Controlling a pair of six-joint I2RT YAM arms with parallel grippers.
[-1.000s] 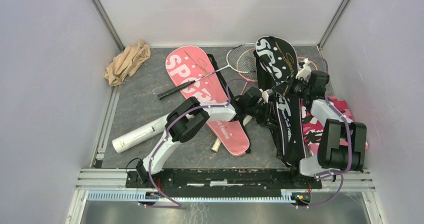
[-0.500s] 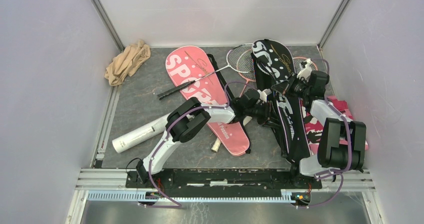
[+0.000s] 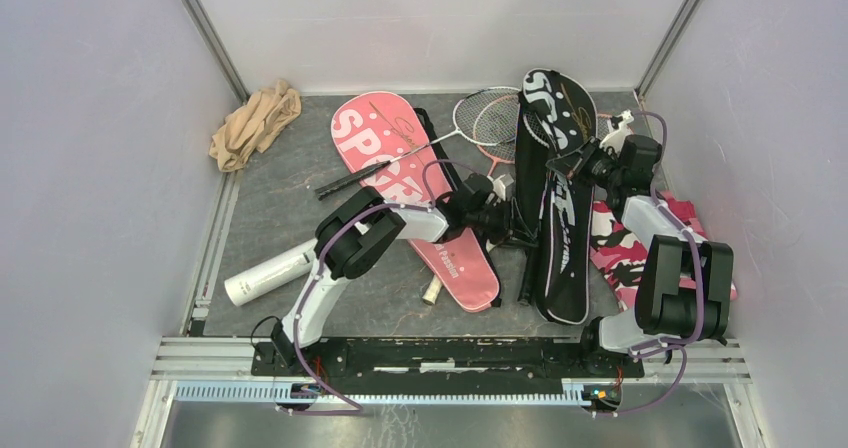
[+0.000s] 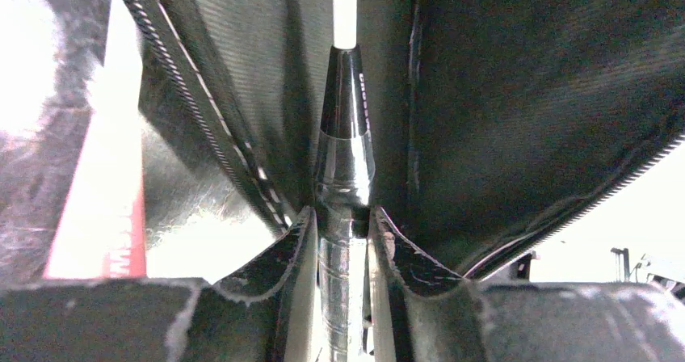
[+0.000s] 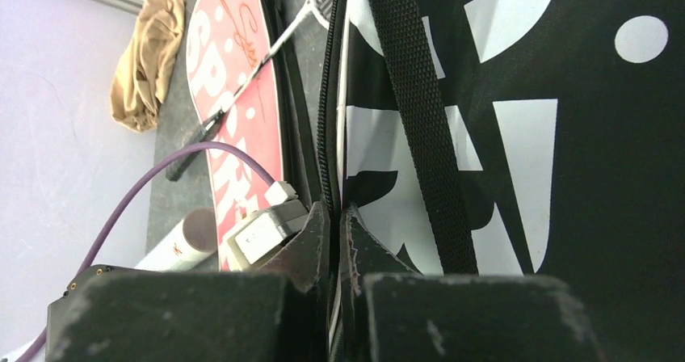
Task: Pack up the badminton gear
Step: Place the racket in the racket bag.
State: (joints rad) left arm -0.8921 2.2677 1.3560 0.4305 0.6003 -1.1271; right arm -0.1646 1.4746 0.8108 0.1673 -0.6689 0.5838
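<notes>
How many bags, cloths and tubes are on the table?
Bags: 2, a pink bag and a black bag
Cloths: 2, a beige cloth and a pink patterned cloth
Tubes: 1, a white tube
Total: 5

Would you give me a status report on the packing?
Left pincer shut on racket handle, inside black bag. Right pincer shut on bag's zipper edge. Another racket lies across pink bag.

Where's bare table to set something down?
Biggest free patch: left of the table, bordered by beige cloth, pink bag and white tube. A narrow strip lies in front between pink bag and black bag. Right side is crowded: black bag, rackets, patterned cloth.
</notes>
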